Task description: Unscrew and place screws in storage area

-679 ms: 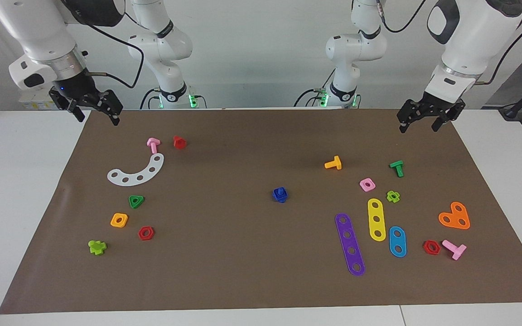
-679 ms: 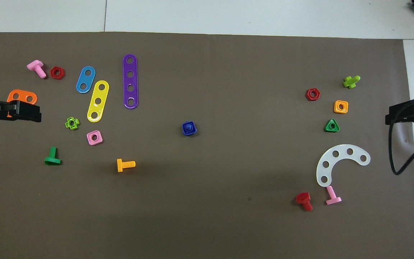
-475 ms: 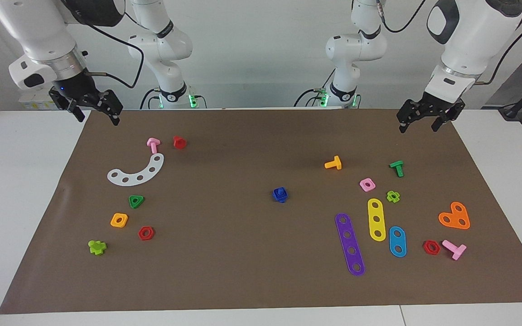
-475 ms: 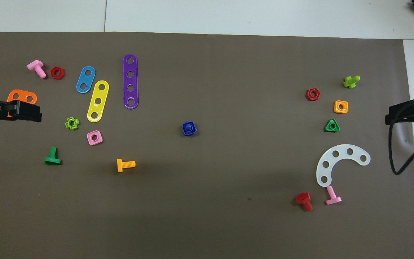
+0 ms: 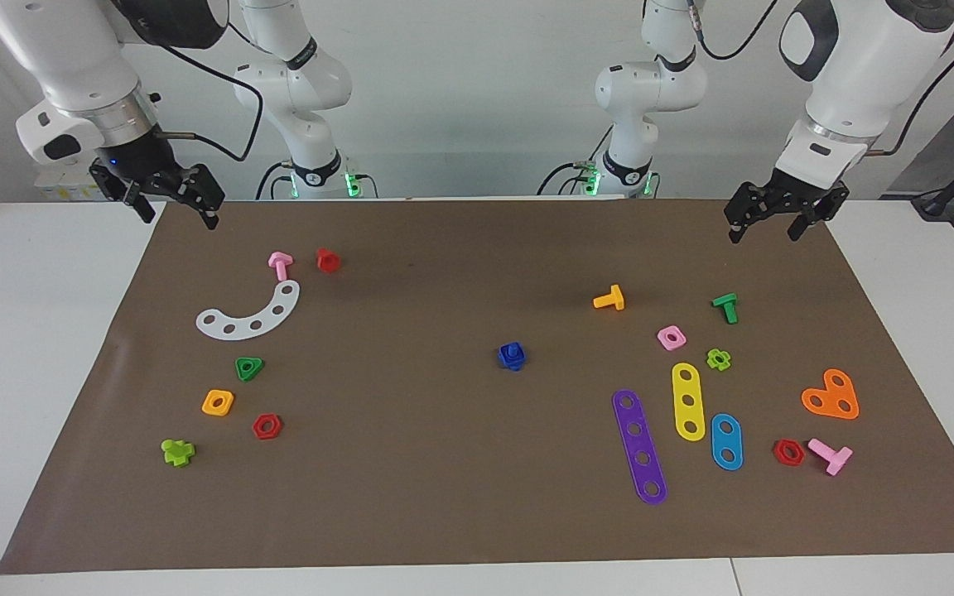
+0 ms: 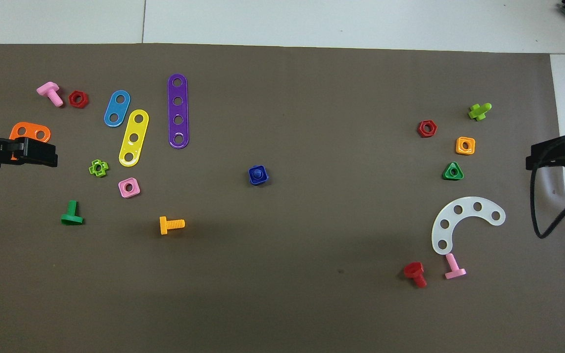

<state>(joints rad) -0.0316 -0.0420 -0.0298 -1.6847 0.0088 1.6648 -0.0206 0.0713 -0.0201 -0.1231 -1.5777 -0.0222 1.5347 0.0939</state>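
Brown paper mat (image 5: 444, 463) on white table, toy parts scattered. We see no change since 0.7 s ago: left gripper (image 5: 778, 223) and right gripper (image 5: 172, 202) wait raised at left and right mat sides, fingers spread, empty. Blue screw (image 5: 512, 355) mid-mat, sitting in nut, untouched; unscrewing not started.

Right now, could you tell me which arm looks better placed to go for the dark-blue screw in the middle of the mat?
Neither clearly. The dark-blue screw sits mid-mat. The left gripper and right gripper, both open, hover over opposite sides of the mat. The left looks marginally closer, so I'd lean left.
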